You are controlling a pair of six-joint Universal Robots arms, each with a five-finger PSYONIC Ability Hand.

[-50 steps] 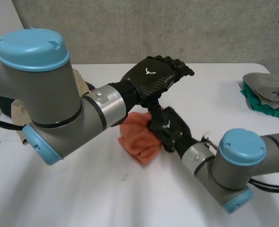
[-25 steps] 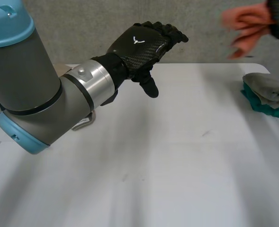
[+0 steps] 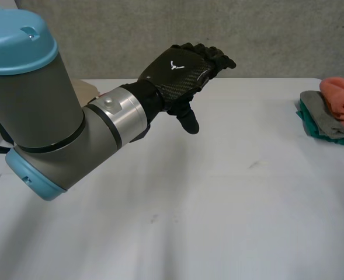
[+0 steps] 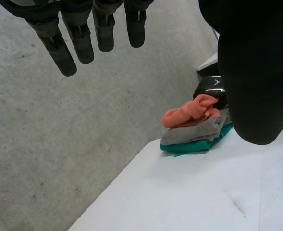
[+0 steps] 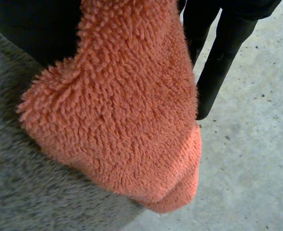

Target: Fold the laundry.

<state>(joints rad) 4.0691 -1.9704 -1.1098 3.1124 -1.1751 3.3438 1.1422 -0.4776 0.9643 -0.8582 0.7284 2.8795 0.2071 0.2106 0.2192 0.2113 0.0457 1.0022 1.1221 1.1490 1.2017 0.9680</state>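
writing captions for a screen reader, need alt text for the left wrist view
The left hand, open with straight fingers, hangs above a white table. Beyond it, at the table's edge, an orange cloth lies on a grey cloth on a green cloth, with the right hand just behind the orange one.

The right hand (image 5: 30, 33) comes in over a shaggy orange cloth (image 5: 127, 106), whose upper end runs up between the hand's broad black part on one side and its straight fingers (image 5: 223, 57) on the other, both pressed against the pile. The orange cloth lies on a grey cloth (image 5: 30, 192) of finer nap, and its rounded, folded end reaches past the grey cloth's edge. Beyond that edge is a speckled concrete surface (image 5: 247, 183).
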